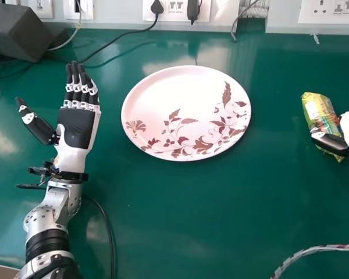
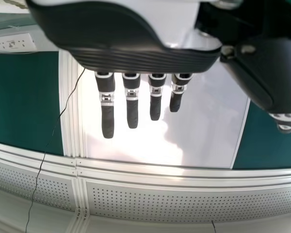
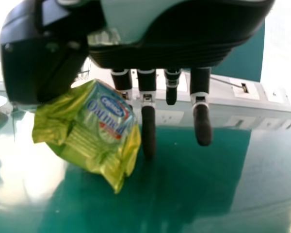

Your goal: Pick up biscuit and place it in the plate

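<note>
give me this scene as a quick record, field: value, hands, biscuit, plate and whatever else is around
biscuit: yellow-green wrapped biscuit packet, right of the plate in the head view
right hand: pinching the packet
left hand: open, palm up, left of the plate
plate: round, pale pink, brown leaf pattern
task state: packet not yet on plate
surface: green table
background: dark box at far left, black plug in the wall socket strip

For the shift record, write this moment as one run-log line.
right hand: pinching biscuit packet, right of plate | left hand: open, left of plate | placing: not yet done
</note>
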You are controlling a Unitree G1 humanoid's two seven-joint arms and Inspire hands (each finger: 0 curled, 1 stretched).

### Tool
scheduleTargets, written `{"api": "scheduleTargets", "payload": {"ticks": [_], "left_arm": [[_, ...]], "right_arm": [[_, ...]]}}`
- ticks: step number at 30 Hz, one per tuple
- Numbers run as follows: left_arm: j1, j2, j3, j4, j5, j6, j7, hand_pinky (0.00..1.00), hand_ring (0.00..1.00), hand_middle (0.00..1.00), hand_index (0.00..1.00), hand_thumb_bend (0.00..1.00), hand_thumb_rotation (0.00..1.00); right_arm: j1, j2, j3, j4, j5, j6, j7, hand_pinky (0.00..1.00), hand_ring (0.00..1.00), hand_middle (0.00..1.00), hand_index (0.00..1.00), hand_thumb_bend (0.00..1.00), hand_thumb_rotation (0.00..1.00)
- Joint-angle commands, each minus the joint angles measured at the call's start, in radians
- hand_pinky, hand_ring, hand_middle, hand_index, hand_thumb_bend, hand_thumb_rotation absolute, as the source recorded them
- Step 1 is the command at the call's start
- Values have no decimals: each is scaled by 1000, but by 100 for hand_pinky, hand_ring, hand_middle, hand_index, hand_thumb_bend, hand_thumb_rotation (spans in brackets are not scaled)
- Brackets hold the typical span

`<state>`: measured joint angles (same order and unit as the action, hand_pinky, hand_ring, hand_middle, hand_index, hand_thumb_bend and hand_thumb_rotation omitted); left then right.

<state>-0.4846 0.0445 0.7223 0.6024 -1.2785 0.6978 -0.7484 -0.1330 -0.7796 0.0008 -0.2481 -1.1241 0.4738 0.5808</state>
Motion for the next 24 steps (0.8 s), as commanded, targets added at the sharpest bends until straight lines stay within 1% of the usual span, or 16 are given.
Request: {"api": "scheduleTargets", "payload": {"ticks": [1,4,5,6,8,10,11,12,14,19,20,21,24], "left_arm": [[83,-40,18,49,-2,0,15,69,87,96,100,100,72],[86,-37,16,41,-1,6,21,68,87,96,100,100,72],[85,-33,14,48,0,10,13,68,86,96,100,100,72],[84,-29,14,53,1,12,7,68,87,96,100,100,72],[85,-29,16,45,1,12,23,67,87,96,100,100,73],[86,-31,19,36,-1,12,43,66,87,96,100,100,73],[87,-31,18,34,0,11,46,65,87,95,100,100,73],[87,-30,15,31,5,7,47,66,87,95,100,100,73],[87,-27,12,29,12,1,46,69,87,95,100,100,73],[89,-28,12,12,16,-11,73,69,87,96,100,100,72],[88,-28,13,12,16,-14,78,69,87,96,100,100,72],[87,-27,13,12,14,-15,81,69,87,96,100,100,72],[81,-19,11,25,16,-18,67,68,87,96,100,100,72]], "right_arm": [[21,2,2,-4,16,1,20,22,36,50,58,49,0],[24,4,-3,-14,14,4,18,21,33,49,58,51,0],[25,4,-4,-17,12,5,18,21,32,48,57,52,0],[26,4,-5,-21,10,6,17,20,31,45,57,54,32],[28,5,-9,-28,8,10,16,19,30,43,56,56,58],[29,7,-11,-33,7,13,15,18,29,41,55,57,67],[29,7,-13,-36,6,16,17,17,29,41,55,57,70],[28,7,-15,-40,5,20,21,17,29,41,55,57,71],[27,8,-17,-47,5,26,26,16,28,41,54,58,70],[29,14,-33,-75,4,43,28,17,28,41,54,58,67],[27,16,-34,-79,3,48,31,17,28,41,54,57,65],[26,17,-35,-83,1,52,34,16,27,40,54,56,61],[23,16,-35,-95,-3,59,40,16,27,40,55,55,58]]}}
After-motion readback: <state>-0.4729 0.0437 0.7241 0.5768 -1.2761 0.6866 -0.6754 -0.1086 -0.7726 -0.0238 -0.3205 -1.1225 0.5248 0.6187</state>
